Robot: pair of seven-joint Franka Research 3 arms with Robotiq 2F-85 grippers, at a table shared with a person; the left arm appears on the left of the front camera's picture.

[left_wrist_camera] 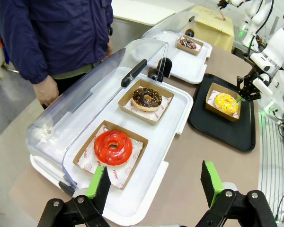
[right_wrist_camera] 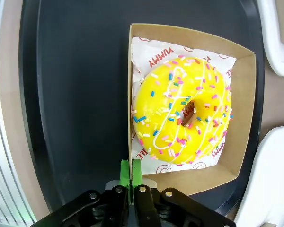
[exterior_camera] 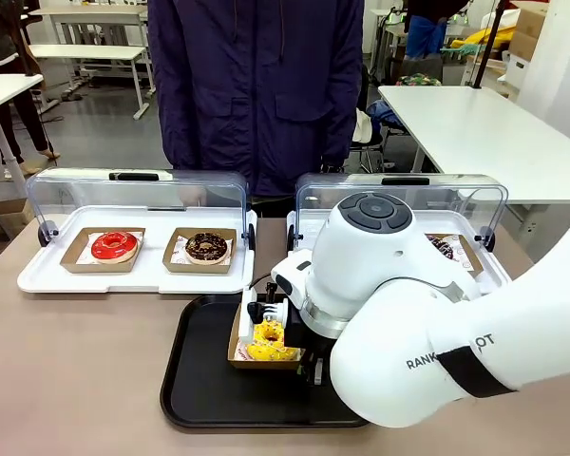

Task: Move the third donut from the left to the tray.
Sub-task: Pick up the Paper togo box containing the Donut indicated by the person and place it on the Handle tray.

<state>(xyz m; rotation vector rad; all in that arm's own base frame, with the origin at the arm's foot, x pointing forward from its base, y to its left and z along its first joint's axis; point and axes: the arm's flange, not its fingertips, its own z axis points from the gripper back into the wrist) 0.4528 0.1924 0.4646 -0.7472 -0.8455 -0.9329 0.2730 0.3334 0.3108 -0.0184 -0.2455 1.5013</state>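
Right wrist view: yellow donut [right_wrist_camera: 182, 111], iced and sprinkled, seated on printed paper in a shallow cardboard holder [right_wrist_camera: 244, 118]. Holder over the black tray [right_wrist_camera: 75, 94], whether resting on it or just above cannot be told. Right gripper [right_wrist_camera: 131, 171] pressed together on the holder's near wall at the corner, green pads pinching the thin card edge.

Front view: same holder [exterior_camera: 239, 350] on the tray [exterior_camera: 195, 380], in front of the right-hand white tray with clear lid [exterior_camera: 399, 190]; person in dark coat [exterior_camera: 256, 85] standing beyond the table [exterior_camera: 76, 361].

Left wrist view: left gripper [left_wrist_camera: 156, 189] spread wide, empty, off to the side of the left white tray holding a red donut [left_wrist_camera: 113, 147] and a chocolate donut [left_wrist_camera: 147, 98].

Handling, by judgement: light; icing soft and easily marred, so no contact with the donut itself. Card wall thin and flexible, likely to bend or tip under a one-corner pinch; level carrying and gentle release advised. Best hold: upright wall of the holder, as taken now.
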